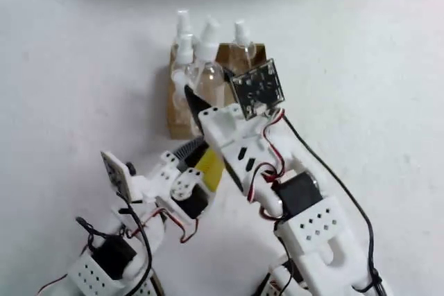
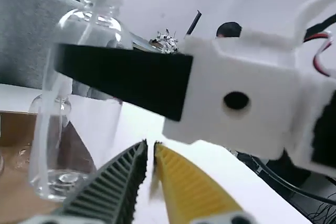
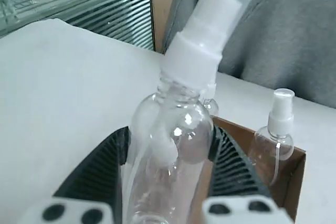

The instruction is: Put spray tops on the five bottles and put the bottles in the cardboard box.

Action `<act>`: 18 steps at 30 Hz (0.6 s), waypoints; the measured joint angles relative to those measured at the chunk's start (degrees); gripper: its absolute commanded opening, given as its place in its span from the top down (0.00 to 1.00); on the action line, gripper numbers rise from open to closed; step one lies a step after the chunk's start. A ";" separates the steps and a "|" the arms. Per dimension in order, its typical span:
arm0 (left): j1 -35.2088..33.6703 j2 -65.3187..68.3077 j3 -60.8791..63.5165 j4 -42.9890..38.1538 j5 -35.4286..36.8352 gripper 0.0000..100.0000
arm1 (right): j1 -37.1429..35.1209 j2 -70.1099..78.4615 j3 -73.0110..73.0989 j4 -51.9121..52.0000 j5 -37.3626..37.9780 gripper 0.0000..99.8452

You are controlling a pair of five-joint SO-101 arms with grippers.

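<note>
Bottle (image 3: 170, 129) with spray top (image 3: 202, 35) is clamped in right gripper (image 3: 169, 148), above cardboard box (image 1: 179, 121) toward 12 o'clock; other capped bottles (image 1: 244, 50) stand inside already; left gripper (image 2: 149, 150), at box's 7 o'clock, all but closed, empty; task looks nearly finished, total count unclear.

We read no text, label, number or sign here: nothing legible on the clear plastic spray bottles (image 3: 168, 150), nothing on the brown cardboard box (image 1: 177, 119).
</note>
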 measured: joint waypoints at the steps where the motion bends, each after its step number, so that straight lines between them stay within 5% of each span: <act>1: 0.00 0.00 0.00 0.00 0.00 0.98 | 0.00 0.00 -1.58 2.90 0.00 0.98; 18: 0.53 -0.35 0.00 0.00 -0.35 0.98 | 0.18 0.00 -16.44 24.18 0.00 0.98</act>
